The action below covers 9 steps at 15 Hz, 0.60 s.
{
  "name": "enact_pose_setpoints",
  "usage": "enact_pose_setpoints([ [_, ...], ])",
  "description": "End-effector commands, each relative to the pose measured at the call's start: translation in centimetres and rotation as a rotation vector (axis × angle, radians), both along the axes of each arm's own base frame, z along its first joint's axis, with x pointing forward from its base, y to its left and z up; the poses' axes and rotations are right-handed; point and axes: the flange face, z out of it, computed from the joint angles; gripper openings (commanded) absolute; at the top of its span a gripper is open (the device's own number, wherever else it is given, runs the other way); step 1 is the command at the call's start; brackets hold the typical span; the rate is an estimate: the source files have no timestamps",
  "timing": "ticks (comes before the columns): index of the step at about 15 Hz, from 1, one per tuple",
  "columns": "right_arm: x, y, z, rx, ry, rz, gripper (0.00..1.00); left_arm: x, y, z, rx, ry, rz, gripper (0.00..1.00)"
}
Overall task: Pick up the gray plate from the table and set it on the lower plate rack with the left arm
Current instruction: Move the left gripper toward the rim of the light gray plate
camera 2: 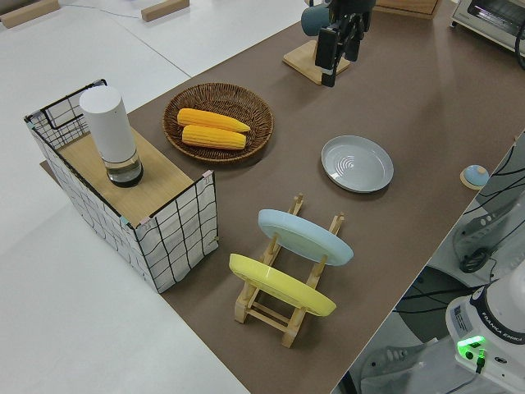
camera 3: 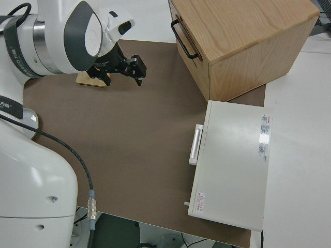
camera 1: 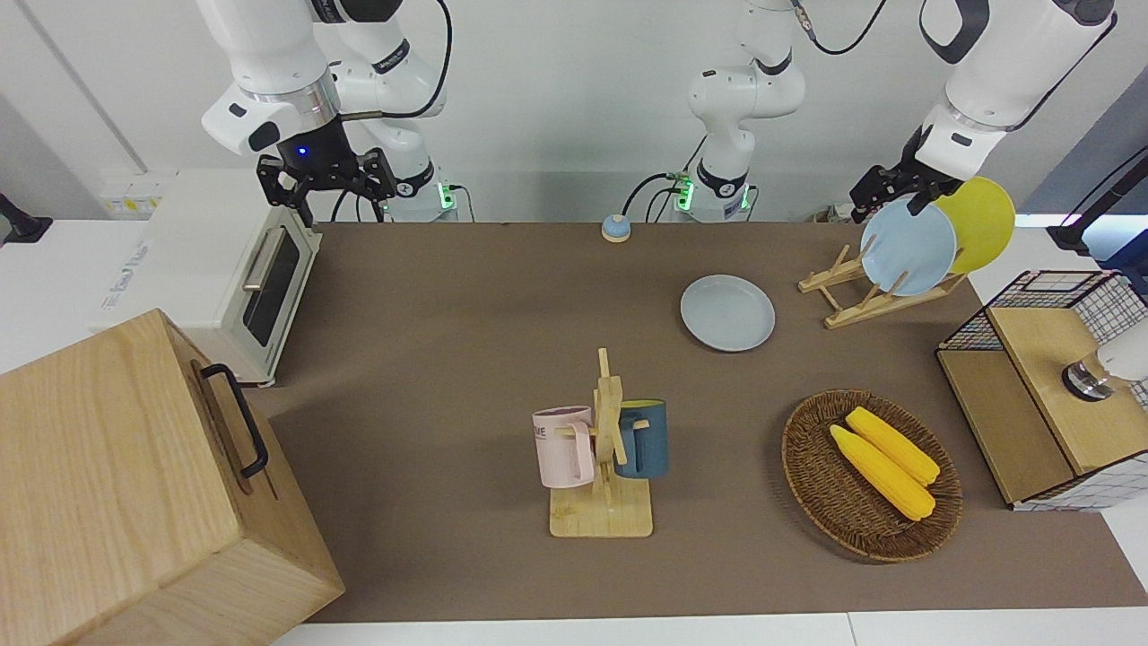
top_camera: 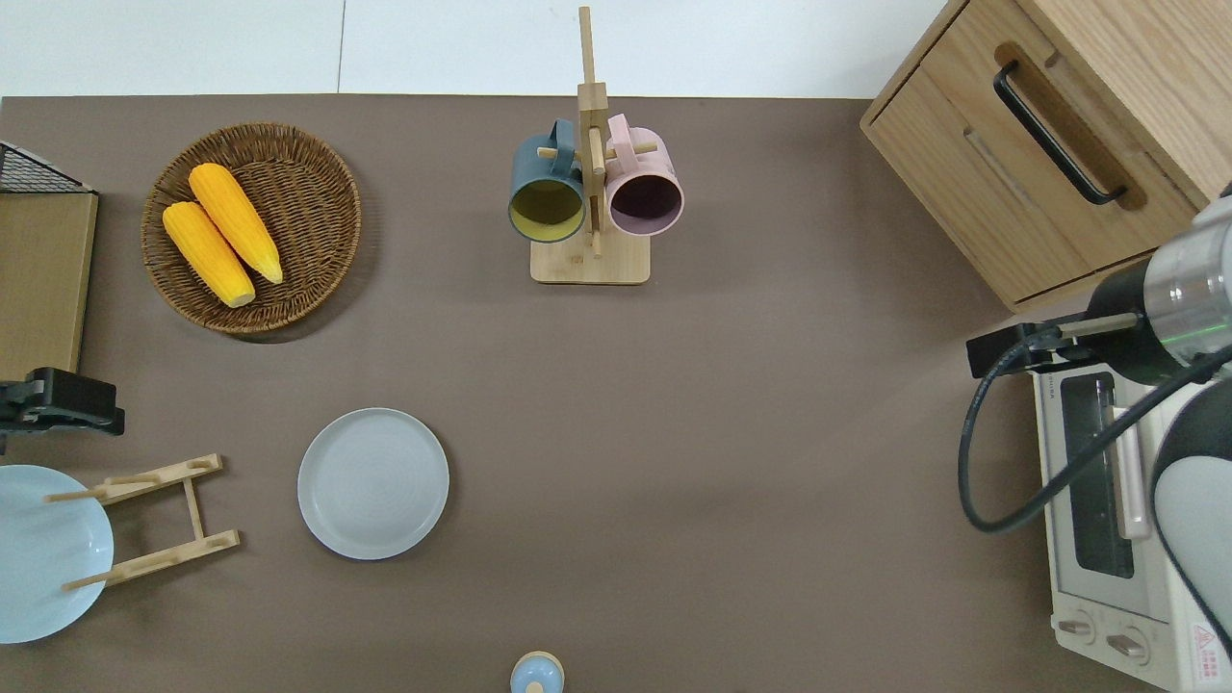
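The gray plate (camera 1: 727, 312) (top_camera: 373, 483) (camera 2: 357, 163) lies flat on the brown table (camera 1: 430, 359). Beside it, toward the left arm's end, stands the lower plate rack (camera 1: 863, 301) (top_camera: 117, 491) (camera 2: 283, 308). A light blue plate (camera 1: 908, 247) (camera 2: 305, 236) and a yellow plate (camera 1: 982, 222) (camera 2: 281, 285) lean in the rack. My left gripper (camera 1: 888, 202) (top_camera: 67, 402) (camera 2: 335, 61) hangs open and holds nothing. It is over the table between the rack and a wicker basket, apart from the gray plate. My right arm is parked with its gripper (camera 1: 327, 193) (camera 3: 121, 76) open.
A wicker basket (camera 1: 812, 467) with two corn cobs sits farther from the robots than the gray plate. A wooden mug stand (camera 1: 605, 449) holds a pink and a dark blue mug. The wire-sided shelf (camera 1: 1049, 395), a toaster oven (camera 1: 242, 278), a wooden cabinet (camera 1: 134, 484) and a small blue knob (camera 1: 615, 227) line the edges.
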Motion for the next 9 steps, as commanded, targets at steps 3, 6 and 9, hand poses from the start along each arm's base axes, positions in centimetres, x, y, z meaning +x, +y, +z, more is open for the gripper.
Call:
enact_pose_setpoints([
  [3,-0.20,-0.20,0.45,-0.002,0.001,-0.015,0.983,-0.31,3.01,0.53,-0.026,0.036,0.039,0.99],
  [6,-0.23,-0.12,0.44,-0.003,0.002,-0.014,0.983,-0.23,2.89,0.09,-0.028,0.045,0.054,0.99],
  [9,-0.16,-0.13,0.37,-0.002,0.002,-0.014,0.983,-0.17,2.66,-0.20,-0.027,0.052,0.057,0.99],
])
